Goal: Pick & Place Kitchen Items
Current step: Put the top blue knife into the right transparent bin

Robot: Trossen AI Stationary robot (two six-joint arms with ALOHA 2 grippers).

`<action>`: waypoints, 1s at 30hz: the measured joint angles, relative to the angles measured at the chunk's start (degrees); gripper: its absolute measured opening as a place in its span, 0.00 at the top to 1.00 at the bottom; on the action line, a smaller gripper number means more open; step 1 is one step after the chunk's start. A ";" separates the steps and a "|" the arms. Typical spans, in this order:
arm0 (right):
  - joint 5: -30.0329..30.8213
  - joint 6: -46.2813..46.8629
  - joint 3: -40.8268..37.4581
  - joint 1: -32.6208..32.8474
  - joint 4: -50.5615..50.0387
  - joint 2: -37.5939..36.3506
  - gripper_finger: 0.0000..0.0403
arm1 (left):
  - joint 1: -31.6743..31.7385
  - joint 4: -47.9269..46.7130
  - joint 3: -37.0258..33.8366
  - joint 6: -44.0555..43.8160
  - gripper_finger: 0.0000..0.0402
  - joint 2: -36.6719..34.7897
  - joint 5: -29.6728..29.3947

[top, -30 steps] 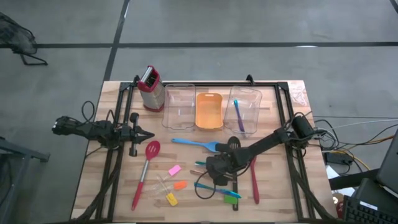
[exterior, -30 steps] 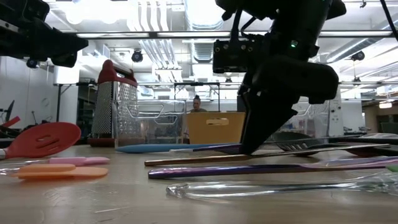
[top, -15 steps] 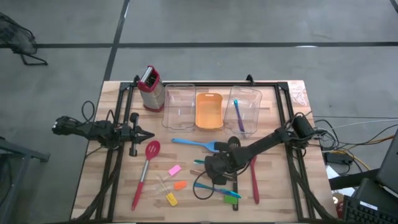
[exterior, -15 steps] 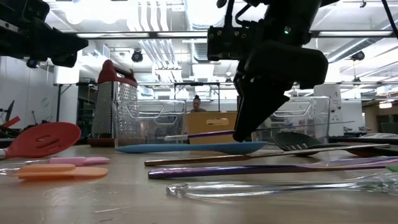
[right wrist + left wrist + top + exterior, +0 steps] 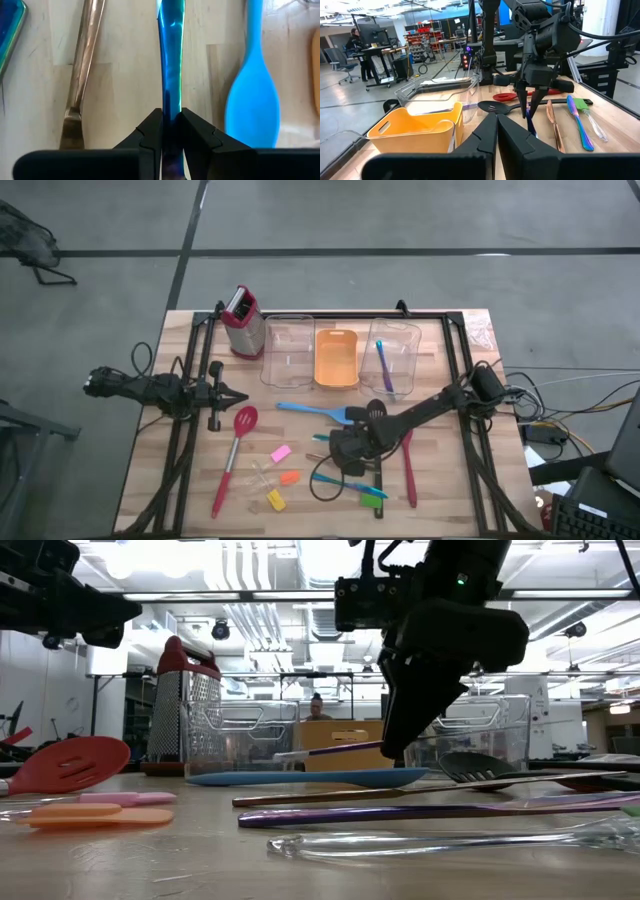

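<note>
Blue cutlery handle (image 5: 170, 65) sits clenched in the right claw (image 5: 170, 131), lifted off the surface (image 5: 440, 480) beside one blue spoon (image 5: 312, 411). Left claw (image 5: 496, 142), closed and empty, waits at the surface's left edge. Two clear bins (image 5: 287, 352) flank one orange tray (image 5: 336, 358) along the far edge.

— Where am I looking from?
— Overhead straight down on the whole table (image 5: 300, 470); low camera level at tabletop, facing the room.
— And my wrists?
— Left looks across the table; right sits close above the blue spoon (image 5: 254, 102), shared with overhead (image 5: 315, 411).
</note>
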 joint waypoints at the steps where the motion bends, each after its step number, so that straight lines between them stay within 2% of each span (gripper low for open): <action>1: 0.25 0.04 0.30 0.00 -0.52 -0.02 0.88 | 0.00 0.01 -0.01 0.01 0.95 0.00 -0.01; 8: 1.62 2.02 1.16 0.00 -3.82 -1.28 0.87 | -0.01 0.00 -0.02 -0.01 0.95 0.00 -0.01; 21: 8.14 6.39 1.07 0.13 -7.01 -8.85 0.86 | 0.01 0.03 0.00 0.01 0.95 0.13 -0.01; 30: 16.33 17.20 0.99 0.11 -15.33 -13.55 0.87 | -0.01 0.00 0.00 0.00 0.95 0.15 0.01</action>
